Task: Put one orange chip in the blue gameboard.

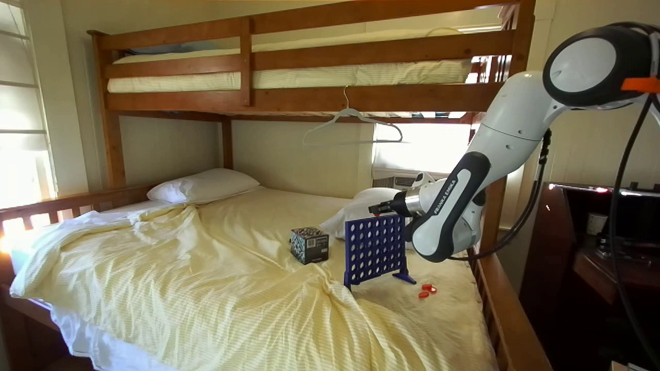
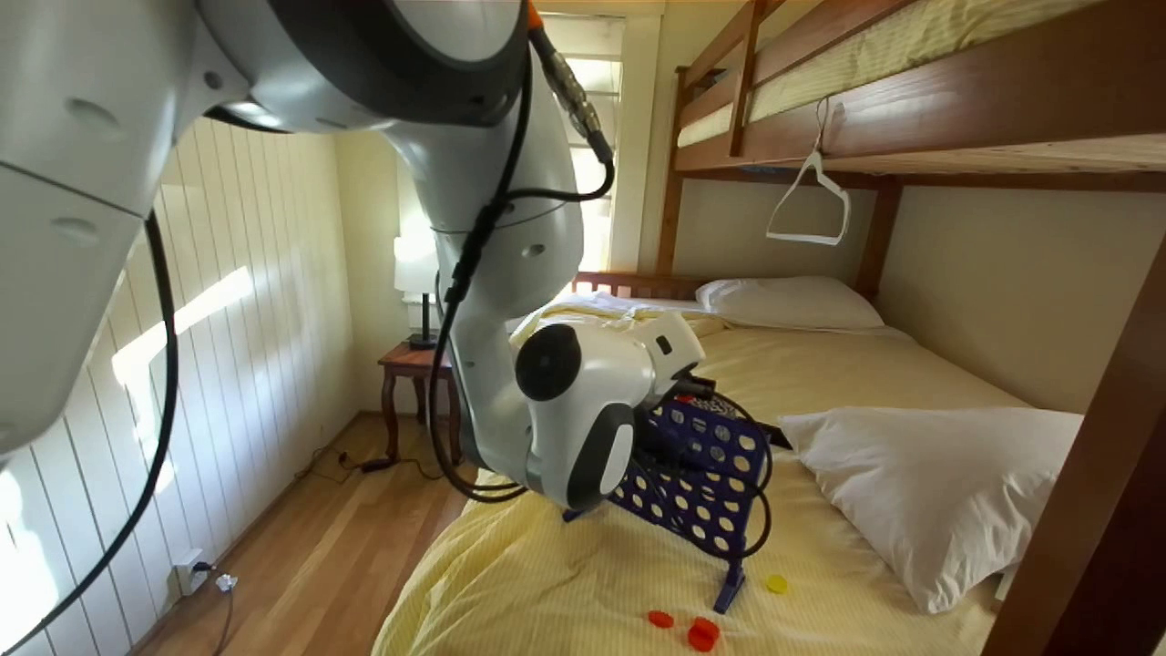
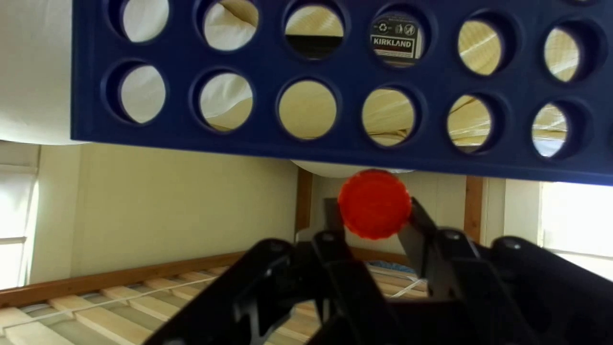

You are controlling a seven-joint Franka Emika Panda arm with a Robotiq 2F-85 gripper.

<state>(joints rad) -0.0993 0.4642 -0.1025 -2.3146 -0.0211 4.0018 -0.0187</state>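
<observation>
The gripper pinches a red chip just over the top of the blue board, and more red chips lie on the bed.

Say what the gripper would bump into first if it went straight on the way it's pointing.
The way looks free: the gripper points just above the top edge of the blue gameboard, over the bed. Its red-orange chip might brush that edge; depth is unclear.

A round orange chip hangs just above the upright, holed blue gameboard.
</observation>
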